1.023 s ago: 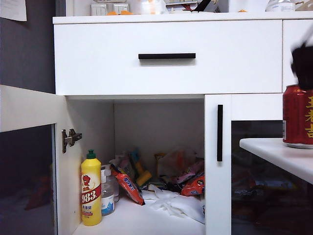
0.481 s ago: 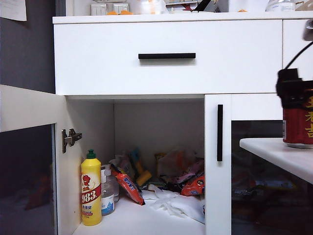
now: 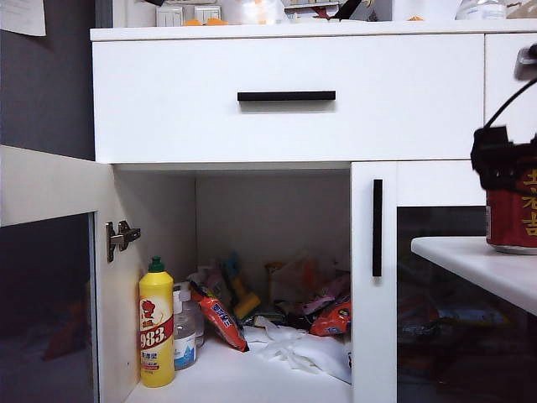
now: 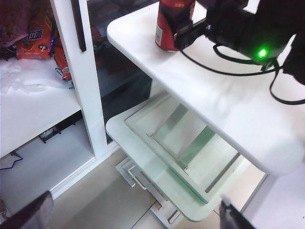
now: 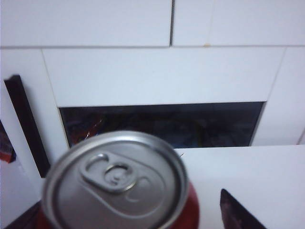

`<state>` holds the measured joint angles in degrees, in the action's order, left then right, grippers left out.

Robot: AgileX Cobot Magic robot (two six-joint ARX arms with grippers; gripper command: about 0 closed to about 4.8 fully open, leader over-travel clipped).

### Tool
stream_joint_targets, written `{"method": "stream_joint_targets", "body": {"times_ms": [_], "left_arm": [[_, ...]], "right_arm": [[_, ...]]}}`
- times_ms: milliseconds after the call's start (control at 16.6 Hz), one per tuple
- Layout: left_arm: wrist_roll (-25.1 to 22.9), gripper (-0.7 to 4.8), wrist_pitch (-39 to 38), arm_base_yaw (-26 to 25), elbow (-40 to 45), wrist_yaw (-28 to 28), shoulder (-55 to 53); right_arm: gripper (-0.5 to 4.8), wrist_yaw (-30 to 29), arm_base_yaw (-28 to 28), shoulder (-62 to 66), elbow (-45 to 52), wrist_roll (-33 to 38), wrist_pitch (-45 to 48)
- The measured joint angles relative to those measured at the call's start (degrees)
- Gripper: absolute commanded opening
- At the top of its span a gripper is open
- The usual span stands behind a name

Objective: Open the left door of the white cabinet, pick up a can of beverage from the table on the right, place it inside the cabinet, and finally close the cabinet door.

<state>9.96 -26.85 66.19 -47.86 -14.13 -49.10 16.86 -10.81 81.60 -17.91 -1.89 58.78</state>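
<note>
A: Two claws to log. Nearest first: right gripper with jaws spread wide, straddling the red metal drink can with silver rim. Nothing clamped yet.
B: Can position?
A: Upright near the corner of the plain white tabletop, right of the cabinet. Black claw wrapped round its upper half in the exterior view, with a gap showing on one side in the wrist view.
B: Step in hand?
A: Judged as the pick. Best done by centring on the can, sinking a little below the rim, closing squarely on the wall, then lifting straight up before swinging left. Risk: an off-centre squeeze tipping it toward the table edge.
B: Other arm?
A: Left gripper also spread wide and empty, held high above the tabletop's level, well apart from the can.
B: Further back?
A: White-framed left door with dark glass panel swung open. Beyond it, large white cabinet, compartment cluttered: tall yellow bottle with green cap front left, snack packets behind. Bare shelf at front middle looks good for the drop.
</note>
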Motion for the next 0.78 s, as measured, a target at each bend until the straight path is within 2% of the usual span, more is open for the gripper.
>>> {"method": "stream_joint_targets", "body": {"times_ms": [722, 782], "left_arm": [[1.5, 4.75, -0.5, 0.0, 0.0, 0.2, 0.0], [1.5, 4.75, -0.7, 0.0, 0.0, 0.2, 0.0]], "right_arm": [[4.79, -0.4, 0.1, 3.5, -0.1, 0.0, 6.3], [4.32, -0.4, 0.1, 3.6, -0.1, 0.0, 6.1]]}}
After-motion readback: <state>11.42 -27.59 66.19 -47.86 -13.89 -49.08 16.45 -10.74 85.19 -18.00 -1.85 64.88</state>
